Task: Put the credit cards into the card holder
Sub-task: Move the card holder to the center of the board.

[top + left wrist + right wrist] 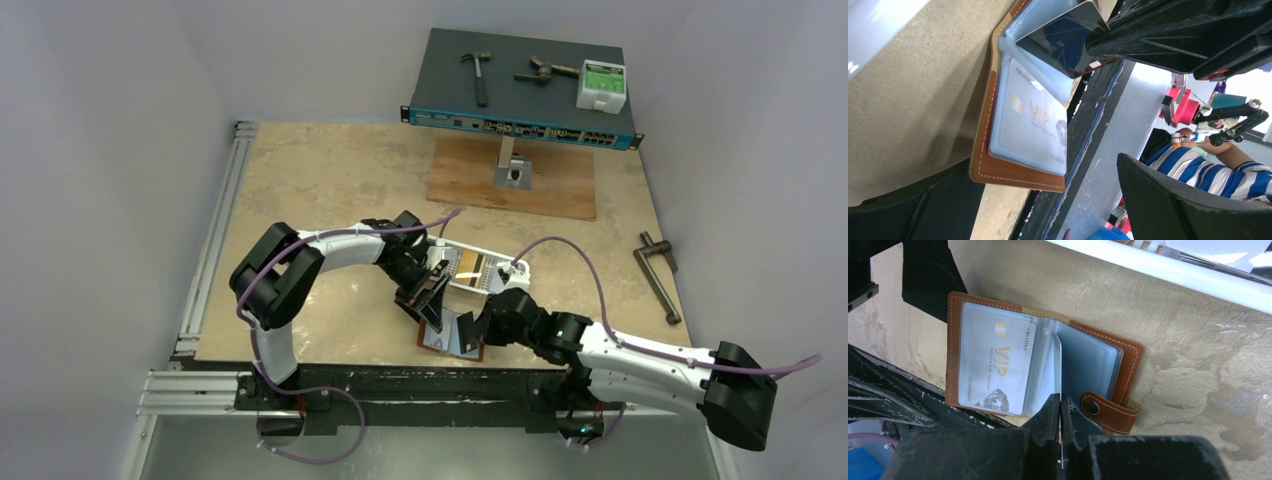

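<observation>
Card holder point(1083, 365) open on table point(1198, 340), one card point(995, 367) in a pocket — second card point(1068, 40) upright at the fold, tray point(1148, 262) behind

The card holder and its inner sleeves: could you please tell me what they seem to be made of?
The card holder looks like matte tan leather, or an imitation, judging by its pale edge stitching. The inner sleeves look like clear glossy plastic: the VIP card shows through one.

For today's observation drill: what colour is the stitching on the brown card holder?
White stitching on the card holder, clearest in the right wrist view.
</observation>
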Motion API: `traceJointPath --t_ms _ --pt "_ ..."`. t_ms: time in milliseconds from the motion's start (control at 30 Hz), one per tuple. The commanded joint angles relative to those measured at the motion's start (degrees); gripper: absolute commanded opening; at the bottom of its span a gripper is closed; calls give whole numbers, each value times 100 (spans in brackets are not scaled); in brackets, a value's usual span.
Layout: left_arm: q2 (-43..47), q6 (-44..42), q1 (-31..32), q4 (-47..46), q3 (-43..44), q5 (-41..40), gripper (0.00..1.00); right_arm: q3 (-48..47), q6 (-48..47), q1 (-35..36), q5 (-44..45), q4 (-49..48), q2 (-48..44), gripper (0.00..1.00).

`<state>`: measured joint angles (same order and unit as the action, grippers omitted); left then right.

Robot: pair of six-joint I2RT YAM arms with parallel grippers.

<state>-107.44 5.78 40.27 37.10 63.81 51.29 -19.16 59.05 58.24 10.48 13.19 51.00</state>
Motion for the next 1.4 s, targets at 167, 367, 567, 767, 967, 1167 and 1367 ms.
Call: traceJointPath --t_ms 167,367,567,767,967,1167,1367 --pt "-57 643 1 -744 -459 -51 80 210 269 37 68 138 -253 0" --pt "513 484 9 -454 -475 -647 75 237 298 34 70 65 -294 0" --pt "520 384 1 -362 -318 -791 39 114 242 32 114 59 -298 0" --pt "345 275 1 -164 11 -604 0 157 252 37 155 49 -609 0" --pt "448 144 -136 153 210 -293 0 162 314 38 286 136 -975 0" --pt "559 -294 -895 989 388 -28 0 419 393 37 221 15 -1911 0" --pt "552 -552 -1212 1293 184 -371 0 518 274 38 -12 -318 -1515 0"
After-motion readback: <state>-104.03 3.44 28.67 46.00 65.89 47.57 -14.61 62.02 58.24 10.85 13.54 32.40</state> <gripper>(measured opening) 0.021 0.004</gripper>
